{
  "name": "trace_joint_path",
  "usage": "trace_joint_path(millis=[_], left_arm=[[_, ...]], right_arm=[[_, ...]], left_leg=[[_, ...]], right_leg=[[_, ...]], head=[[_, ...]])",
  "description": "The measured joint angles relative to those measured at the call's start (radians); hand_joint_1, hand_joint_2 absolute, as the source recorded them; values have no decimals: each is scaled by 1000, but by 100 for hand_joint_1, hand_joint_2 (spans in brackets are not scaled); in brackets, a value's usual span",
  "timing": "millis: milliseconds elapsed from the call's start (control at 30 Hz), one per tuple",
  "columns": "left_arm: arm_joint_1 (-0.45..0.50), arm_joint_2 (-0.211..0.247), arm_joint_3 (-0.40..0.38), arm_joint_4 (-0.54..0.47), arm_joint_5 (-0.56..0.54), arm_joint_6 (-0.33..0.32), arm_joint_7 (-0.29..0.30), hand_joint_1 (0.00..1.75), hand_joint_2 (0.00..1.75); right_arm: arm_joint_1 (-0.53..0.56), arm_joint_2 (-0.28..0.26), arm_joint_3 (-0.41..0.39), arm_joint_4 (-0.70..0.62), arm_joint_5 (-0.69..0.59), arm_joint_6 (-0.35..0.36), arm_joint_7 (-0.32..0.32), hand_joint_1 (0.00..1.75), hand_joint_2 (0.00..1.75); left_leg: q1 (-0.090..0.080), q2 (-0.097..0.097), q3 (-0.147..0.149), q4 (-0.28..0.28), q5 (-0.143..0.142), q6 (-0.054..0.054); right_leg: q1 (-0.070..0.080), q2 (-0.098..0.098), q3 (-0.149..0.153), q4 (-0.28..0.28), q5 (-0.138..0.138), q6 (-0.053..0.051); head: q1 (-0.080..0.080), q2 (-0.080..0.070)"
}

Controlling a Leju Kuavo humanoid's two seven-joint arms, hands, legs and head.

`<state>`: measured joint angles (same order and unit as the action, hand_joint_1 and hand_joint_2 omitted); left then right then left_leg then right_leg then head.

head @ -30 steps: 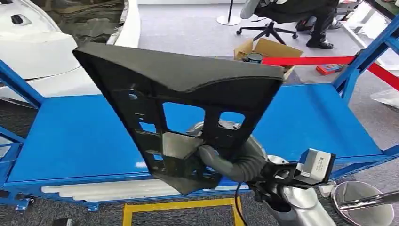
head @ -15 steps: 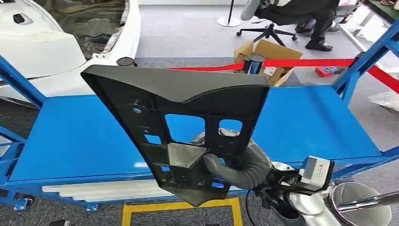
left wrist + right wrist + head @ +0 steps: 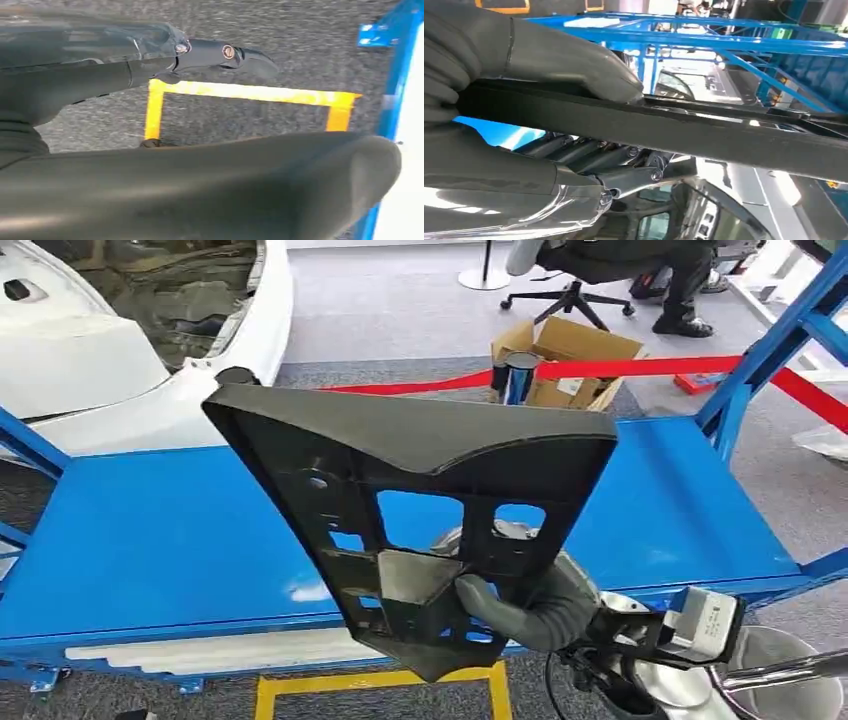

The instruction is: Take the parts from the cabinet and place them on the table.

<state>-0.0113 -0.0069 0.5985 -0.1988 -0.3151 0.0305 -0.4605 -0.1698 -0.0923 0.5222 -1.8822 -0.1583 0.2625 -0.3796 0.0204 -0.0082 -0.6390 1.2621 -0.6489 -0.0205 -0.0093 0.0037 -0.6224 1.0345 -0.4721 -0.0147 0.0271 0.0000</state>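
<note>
**Head view: right hand holds the black part over the blue surface**

Head view shows the right hand (image 3: 525,605) gripping a large black part (image 3: 420,510) near its narrow lower end. The grey thumb lies across the face of the part turned to the camera, and the other fingers (image 3: 480,535) sit behind it, glimpsed through its cut-out windows. The part stands nearly upright in the grip and widens away from the fingers into a broad, curved top edge. It hangs in the air, apart from the blue surface (image 3: 160,540) that spreads out behind and beyond the fingers.

In the right wrist view the thumb (image 3: 574,65) presses on one side of the part's thin dark edge (image 3: 664,127), with the darker fingers (image 3: 589,155) folded against the other side, so the part is pinched between them.

The left wrist view shows the left hand (image 3: 150,70) with its dark thumb and fingers (image 3: 235,54) stretched out with a wide gap between them, holding nothing. Beyond those fingers are grey carpet and a yellow floor marking (image 3: 250,95).

Farther off past the right hand's fingers, beyond the surface, are a white car body (image 3: 110,350), a red barrier tape (image 3: 640,368), a cardboard box (image 3: 565,360), and a seated person (image 3: 620,270) on an office chair.
</note>
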Motion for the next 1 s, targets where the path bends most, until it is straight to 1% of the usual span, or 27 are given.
trace_joint_path(millis=[33,67,100,133,200,233,267,300,333,400,433,467,500,533,567,600,633,667,700,733,767,800,833,900,933,967,1000], left_arm=[[0,2,1,0,-1,1,1,0,175],[-1,3,2,0,-3,2,1,0,175],[-3,5,2,0,-3,2,1,0,175],[-4,5,3,0,-3,5,3,0,175],[-4,6,6,0,-5,9,7,0,175],[0,6,10,0,-5,9,9,0,175],[1,6,11,0,-6,9,10,0,175],[-1,6,14,0,-7,9,11,0,175],[-2,6,17,0,-9,9,11,0,175],[-2,6,19,0,-15,8,11,0,175],[-2,6,21,0,-17,7,11,0,175],[-2,6,24,0,-18,5,11,0,175],[-2,6,25,0,-18,5,11,0,175],[-2,6,25,0,-19,5,10,0,175],[-2,6,25,0,-19,5,10,0,175],[-3,5,25,0,-21,4,9,0,175],[-2,2,25,0,-21,3,8,0,175],[-2,2,25,0,-21,3,8,0,175],[-2,2,26,0,-22,3,7,0,175],[-2,2,26,0,-24,2,5,0,175],[-1,2,26,0,-27,0,2,0,175],[-2,2,26,0,-33,0,0,0,175],[-1,0,26,0,-37,-2,0,0,175],[-2,0,26,0,-38,-2,-1,0,175],[-2,0,26,0,-38,-2,-1,0,175],[-2,0,26,0,-38,-2,-1,0,175],[-2,0,26,0,-38,-2,-1,0,175]], right_arm=[[0,0,-1,-2,0,0,-1,175,175],[0,-1,-3,-5,0,0,-2,175,175],[0,-1,-4,-7,0,0,-2,175,175],[0,-3,-8,-9,0,0,-6,175,175],[4,-4,-10,-13,0,0,-8,175,175],[6,-5,-11,-16,0,0,-8,175,175],[6,-6,-14,-17,0,0,-9,175,175],[6,-7,-17,-18,0,0,-9,175,175],[7,-8,-19,-18,0,0,-9,175,175],[8,-8,-21,-18,0,0,-9,175,175],[8,-9,-21,-18,0,1,-9,175,175],[8,-10,-21,-18,0,1,-9,175,175],[8,-10,-21,-18,0,1,-9,175,175],[8,-10,-23,-18,0,1,-9,175,175],[7,-10,-23,-19,0,1,-9,175,175],[5,-10,-23,-23,0,1,-9,175,175],[3,-10,-23,-27,0,1,-9,175,175],[2,-10,-24,-31,0,1,-9,175,175],[2,-12,-24,-32,0,1,-10,175,175],[2,-13,-24,-32,0,1,-9,175,175],[2,-14,-24,-33,0,1,-9,175,175],[1,-14,-24,-33,-1,3,-10,175,175],[1,-14,-24,-34,-2,5,-10,175,175],[4,-14,-24,-34,-2,6,-10,175,175],[4,-14,-24,-34,-3,7,-10,175,175],[4,-14,-24,-34,-3,7,-10,175,175],[5,-14,-24,-34,-3,7,-10,175,175]], left_leg=[[0,0,28,-76,50,3],[0,0,67,-171,105,7],[0,1,85,-224,118,9],[-4,-1,88,-235,124,7],[-7,-3,80,-230,124,12],[-9,-3,80,-230,128,18],[-1,1,75,-239,139,31],[-1,3,71,-239,146,38],[0,4,64,-239,151,46],[-3,6,52,-239,161,50],[-5,7,45,-238,167,50],[-6,8,38,-237,173,50],[-9,8,30,-237,180,50],[-10,7,24,-237,185,50],[-12,6,19,-237,191,49],[-12,5,17,-237,196,46],[-17,4,12,-237,201,41],[-13,5,11,-239,211,33],[-9,5,10,-242,217,27],[-6,5,10,-246,226,20],[-9,3,8,-250,231,13],[-7,4,4,-242,203,10],[-7,4,-6,-209,152,8],[-3,4,-46,-57,36,-1],[-3,4,-61,14,7,-5],[-2,4,-60,54,10,-8],[1,4,-41,48,34,-10]], right_leg=[[0,1,1,1,0,0],[0,2,2,2,-1,1],[0,2,1,3,-1,3],[8,3,-5,9,2,10],[6,2,-9,5,11,23],[4,3,-8,4,15,30],[3,3,-13,6,14,36],[3,1,-18,20,-15,41],[1,1,-31,70,-67,46],[-2,0,-70,218,-163,53],[-2,0,-81,277,-187,54],[-2,0,-72,292,-185,55],[-1,1,-40,259,-163,53],[0,1,9,190,-131,49],[3,1,72,95,-99,40],[7,3,132,9,-84,28],[14,2,161,-49,-97,18],[15,1,159,-55,-91,21],[19,2,155,-55,-85,17],[22,3,153,-55,-80,12],[17,-1,151,-65,-64,3],[11,-10,145,-72,-52,-3],[11,-10,133,-72,-44,-12],[12,-12,106,-69,-26,-15],[12,-13,91,-65,-17,-14],[11,-14,75,-59,-9,-13],[10,-14,60,-54,-3,-10]], head=[[0,0],[0,0],[0,0],[0,0],[2,0],[2,0],[1,0],[3,0],[6,0],[6,0],[7,0],[7,0],[6,0],[7,0],[7,0],[6,0],[6,0],[5,0],[6,0],[6,0],[6,0],[5,0],[3,0],[2,0],[2,0],[2,0],[2,0]])
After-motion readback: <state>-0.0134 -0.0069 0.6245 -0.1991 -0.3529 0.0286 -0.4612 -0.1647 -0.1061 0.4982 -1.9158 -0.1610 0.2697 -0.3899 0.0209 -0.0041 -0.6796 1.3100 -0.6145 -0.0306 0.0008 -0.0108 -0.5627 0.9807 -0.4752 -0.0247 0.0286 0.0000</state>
